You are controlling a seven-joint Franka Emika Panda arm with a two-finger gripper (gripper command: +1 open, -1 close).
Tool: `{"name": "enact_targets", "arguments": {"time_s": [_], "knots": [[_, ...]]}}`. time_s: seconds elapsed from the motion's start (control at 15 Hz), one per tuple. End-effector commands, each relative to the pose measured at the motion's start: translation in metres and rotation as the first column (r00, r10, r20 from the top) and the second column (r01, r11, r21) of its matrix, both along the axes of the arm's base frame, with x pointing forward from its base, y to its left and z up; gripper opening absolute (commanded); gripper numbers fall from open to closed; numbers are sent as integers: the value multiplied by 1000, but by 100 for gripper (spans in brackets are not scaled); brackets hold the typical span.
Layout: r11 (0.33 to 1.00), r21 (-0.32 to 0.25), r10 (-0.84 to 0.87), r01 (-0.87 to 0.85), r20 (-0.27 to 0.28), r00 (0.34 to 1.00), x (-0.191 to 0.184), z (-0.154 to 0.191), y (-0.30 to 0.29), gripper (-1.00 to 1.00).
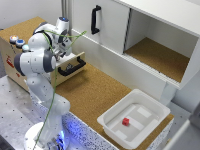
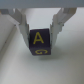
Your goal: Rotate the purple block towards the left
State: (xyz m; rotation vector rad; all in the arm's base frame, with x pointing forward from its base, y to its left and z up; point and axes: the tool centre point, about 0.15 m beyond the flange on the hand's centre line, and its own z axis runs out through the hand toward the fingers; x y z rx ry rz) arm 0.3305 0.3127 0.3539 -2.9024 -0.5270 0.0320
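Note:
In the wrist view a purple block (image 2: 41, 42) with a yellow "A" on one face and a "G" on another sits between my fingers. My gripper (image 2: 42, 36) is closed on its two sides, over a pale surface. One finger (image 2: 24, 27) presses one side and the other finger (image 2: 61, 26) the opposite side. In the exterior view the gripper (image 1: 64, 47) hangs over the open drawer at the left. The block is hidden there behind the arm.
An open wooden drawer with a black handle (image 1: 72, 67) juts out below the gripper. A white tray (image 1: 112, 125) holding a small red block (image 1: 126, 121) sits at the front right. A white cabinet with a black handle (image 1: 95, 20) and an open shelf stands behind.

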Motion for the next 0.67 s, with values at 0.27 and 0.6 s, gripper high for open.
{"name": "enact_targets", "arguments": {"time_s": [0.27,0.6], "knots": [[716,-299,670,-631,37,742,-6,9,24,-100],[382,-266,907,-885,-73,414,0,-14,13,-100]]}}
